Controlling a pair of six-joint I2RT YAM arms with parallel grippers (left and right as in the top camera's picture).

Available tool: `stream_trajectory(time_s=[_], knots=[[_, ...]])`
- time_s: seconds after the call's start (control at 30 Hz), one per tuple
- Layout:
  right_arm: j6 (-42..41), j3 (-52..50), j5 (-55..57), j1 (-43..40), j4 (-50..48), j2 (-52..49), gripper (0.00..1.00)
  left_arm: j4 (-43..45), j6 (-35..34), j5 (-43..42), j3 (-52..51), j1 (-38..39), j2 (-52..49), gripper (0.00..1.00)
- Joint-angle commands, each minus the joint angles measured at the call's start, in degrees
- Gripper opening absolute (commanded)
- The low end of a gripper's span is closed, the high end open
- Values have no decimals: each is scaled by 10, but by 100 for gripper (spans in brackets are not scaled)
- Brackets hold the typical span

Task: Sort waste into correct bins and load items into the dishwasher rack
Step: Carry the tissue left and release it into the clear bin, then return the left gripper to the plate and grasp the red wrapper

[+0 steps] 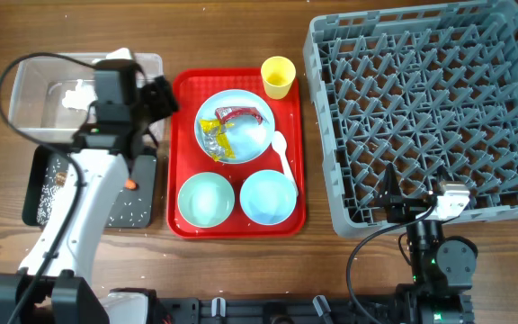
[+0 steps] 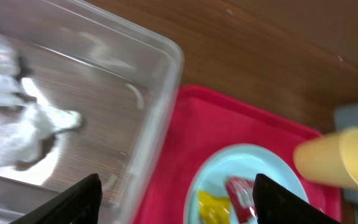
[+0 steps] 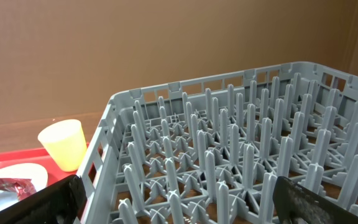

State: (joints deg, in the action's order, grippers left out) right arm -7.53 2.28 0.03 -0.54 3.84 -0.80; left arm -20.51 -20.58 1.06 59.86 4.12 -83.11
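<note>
My left gripper (image 1: 162,95) (image 2: 178,191) hangs open and empty over the right wall of the clear tub (image 1: 25,61) (image 2: 160,106). Crumpled white tissue (image 1: 77,94) (image 2: 11,124) lies inside the tub. On the light-blue plate (image 1: 259,135) (image 2: 260,168) are a red wrapper (image 1: 241,114) (image 2: 241,193) and a yellow wrapper (image 1: 216,139) (image 2: 213,208). The black tray (image 1: 34,202) holds rice grains (image 1: 61,180), with an orange carrot (image 1: 130,184) at its right edge. My right gripper (image 1: 409,200) (image 3: 179,199) is open at the near edge of the grey rack (image 1: 421,99) (image 3: 229,143).
The red serving tray (image 1: 183,117) (image 2: 185,143) also carries a yellow cup (image 1: 278,76) (image 2: 347,158) (image 3: 64,143), a white spoon (image 1: 283,155), a pale-green bowl (image 1: 206,198) and a light-blue bowl (image 1: 268,196). The left arm crosses over the black tray.
</note>
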Motion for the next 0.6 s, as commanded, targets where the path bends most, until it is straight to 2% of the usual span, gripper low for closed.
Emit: stream_trajectory(time_s=[0.0,0.3,0.33,0.4,0.5,0.57], knots=[[-4,-2,-5,2,-2,2,100,6,7,-10,2,63,-29,78],[-4,-2,-5,2,-2,2,100,35,7,-11,2,97,-145,80],[-3,-2,-5,2,-2,2,100,32,7,-13,2,97,-154,75],[-4,-2,-5,2,-2,2,100,13,7,-20,2,97,-159,56],[-3,-2,-5,2,-2,2,100,-21,7,-33,2,97,-158,46],[-4,-2,-5,2,-2,2,100,-41,7,-45,2,97,-158,46]])
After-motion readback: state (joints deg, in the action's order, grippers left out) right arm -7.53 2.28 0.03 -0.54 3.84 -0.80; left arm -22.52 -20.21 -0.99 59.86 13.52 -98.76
